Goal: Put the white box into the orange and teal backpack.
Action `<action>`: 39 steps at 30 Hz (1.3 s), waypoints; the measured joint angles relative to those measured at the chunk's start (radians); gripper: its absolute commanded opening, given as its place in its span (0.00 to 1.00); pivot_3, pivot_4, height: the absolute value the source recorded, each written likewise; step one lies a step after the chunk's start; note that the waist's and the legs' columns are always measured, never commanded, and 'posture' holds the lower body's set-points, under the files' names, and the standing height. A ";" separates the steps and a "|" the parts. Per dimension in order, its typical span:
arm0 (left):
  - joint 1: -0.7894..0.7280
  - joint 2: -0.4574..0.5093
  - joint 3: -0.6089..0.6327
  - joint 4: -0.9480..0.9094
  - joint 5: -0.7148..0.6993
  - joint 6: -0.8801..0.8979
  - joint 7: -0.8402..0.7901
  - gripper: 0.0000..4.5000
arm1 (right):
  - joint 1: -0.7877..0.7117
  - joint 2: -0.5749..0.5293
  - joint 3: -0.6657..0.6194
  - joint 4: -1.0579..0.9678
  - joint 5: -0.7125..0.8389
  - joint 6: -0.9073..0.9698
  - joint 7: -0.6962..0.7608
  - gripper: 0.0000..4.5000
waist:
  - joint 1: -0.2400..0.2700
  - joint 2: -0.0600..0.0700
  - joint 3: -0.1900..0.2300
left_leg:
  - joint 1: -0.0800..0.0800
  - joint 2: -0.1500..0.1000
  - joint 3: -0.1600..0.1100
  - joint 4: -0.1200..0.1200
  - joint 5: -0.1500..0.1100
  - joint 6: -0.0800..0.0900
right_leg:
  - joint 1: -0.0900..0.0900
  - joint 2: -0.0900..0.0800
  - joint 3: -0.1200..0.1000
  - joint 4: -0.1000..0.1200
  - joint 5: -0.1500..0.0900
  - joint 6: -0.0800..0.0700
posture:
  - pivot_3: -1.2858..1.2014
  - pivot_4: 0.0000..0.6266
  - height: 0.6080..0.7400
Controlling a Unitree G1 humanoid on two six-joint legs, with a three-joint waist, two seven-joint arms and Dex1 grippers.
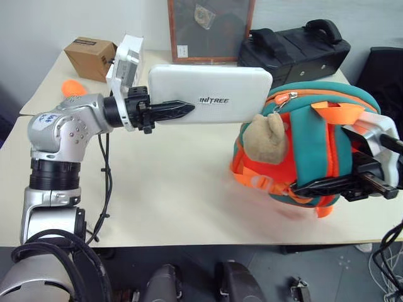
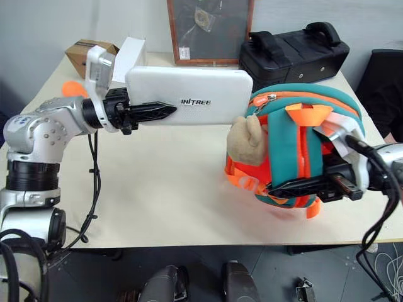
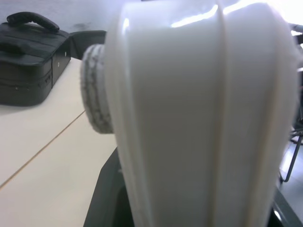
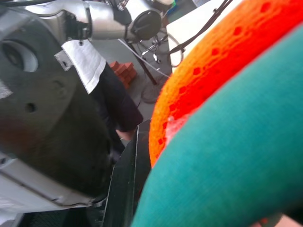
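White box in the air, backpack gripped on the bench.
Bench (image 1: pixel 164 189) carries the orange and teal backpack (image 1: pixel 302 157) near its right front edge, upright, tan plush bear (image 1: pixel 267 139) on its left face, zip at the top. Right gripper (image 1: pixel 334 182) has its fingers clamped on the backpack's near side. White box (image 1: pixel 211 94) is held level above the bench, its right end touching the backpack top by the zip; left gripper (image 1: pixel 182 110) fingers pinch its left end. Black hard case (image 1: pixel 293 44) at the back right, cardboard carton (image 1: pixel 90 56) back left.
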 measured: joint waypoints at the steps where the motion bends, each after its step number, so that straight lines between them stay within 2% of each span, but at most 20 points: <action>1: -0.007 0.000 0.000 0.020 0.006 0.000 -0.014 0.29 | 0.017 -0.002 -0.013 -0.012 0.007 0.000 0.000 0.00 | -0.001 0.000 0.000 | -0.001 0.000 0.000 0.000 0.000 0.000 | 0.000 0.000 0.000 0.000 0.000 0.000 | 0.52 0.24 1.00; 5: -0.019 0.005 -0.016 0.035 0.040 -0.028 -0.092 0.29 | 0.060 -0.001 -0.037 -0.039 0.019 0.000 0.000 0.00 | -0.001 0.000 0.000 | -0.012 0.000 0.000 0.005 0.000 0.001 | -0.012 0.000 0.000 0.005 0.000 0.000 | 0.52 0.24 1.00; 15: -0.014 -0.031 -0.133 0.009 0.183 -0.156 -0.192 0.29 | 0.026 0.050 -0.024 -0.010 0.002 0.000 -0.034 0.00 | 0.000 0.000 0.000 | -0.013 0.000 0.000 0.013 0.000 0.002 | -0.011 0.000 0.000 0.007 0.001 0.001 | 0.52 0.24 1.00; 19: -0.026 -0.086 -0.160 0.020 0.241 -0.216 -0.193 0.29 | 0.027 0.055 -0.023 -0.012 -0.011 -0.002 -0.035 0.00 | 0.004 0.000 0.000 | -0.013 0.000 -0.001 0.013 0.000 0.003 | -0.011 0.000 0.000 0.008 0.001 0.001 | 0.52 0.24 1.00; 22: -0.061 -0.143 -0.184 0.053 0.272 -0.231 -0.189 0.29 | 0.027 0.067 -0.022 -0.019 -0.022 -0.006 -0.035 0.00 | 0.008 0.000 0.000 | -0.014 0.000 -0.001 0.014 0.000 0.003 | -0.011 0.000 0.000 0.008 0.001 0.002 | 0.52 0.24 1.00; 31: -0.154 -0.463 -0.236 0.251 0.383 -0.333 -0.072 0.29 | 0.031 0.117 0.010 -0.051 -0.046 -0.035 -0.051 0.00 | 0.020 0.000 0.000 | -0.014 0.000 -0.001 0.015 0.000 0.003 | -0.011 0.000 0.000 0.009 0.001 0.002 | 0.52 0.24 1.00; 33: -0.175 -0.558 -0.256 0.340 0.437 -0.379 -0.007 0.46 | 0.030 0.138 0.011 -0.064 -0.046 -0.038 -0.076 0.00 | 0.023 0.000 0.000 | -0.014 0.000 -0.001 0.016 0.000 0.003 | -0.011 0.000 0.000 0.009 0.001 0.002 | 0.52 0.24 1.00; 35: -0.178 -0.611 -0.271 0.391 0.463 -0.401 0.028 0.58 | 0.024 0.159 0.012 -0.068 -0.047 -0.039 -0.103 0.00 | 0.021 0.000 0.000 | -0.014 0.000 -0.001 0.016 -0.001 0.004 | -0.011 0.000 0.000 0.008 0.001 0.002 | 0.52 0.24 1.00; 37: -0.178 -0.614 -0.271 0.396 0.470 -0.403 0.026 0.70 | 0.020 0.171 0.016 -0.068 -0.048 -0.039 -0.125 0.00 | 0.012 0.000 0.000 | -0.013 0.000 -0.001 0.015 0.000 0.004 | -0.012 0.000 0.001 0.009 0.001 0.002 | 0.52 0.24 1.00; 39: -0.169 -0.575 -0.256 0.355 0.468 -0.379 0.019 0.85 | 0.015 0.175 0.017 -0.066 -0.053 -0.039 -0.142 0.00 | -0.002 0.000 0.000 | -0.013 0.001 -0.001 0.014 0.000 0.002 | -0.012 0.001 0.001 0.010 0.001 0.002 | 0.52 0.24 1.00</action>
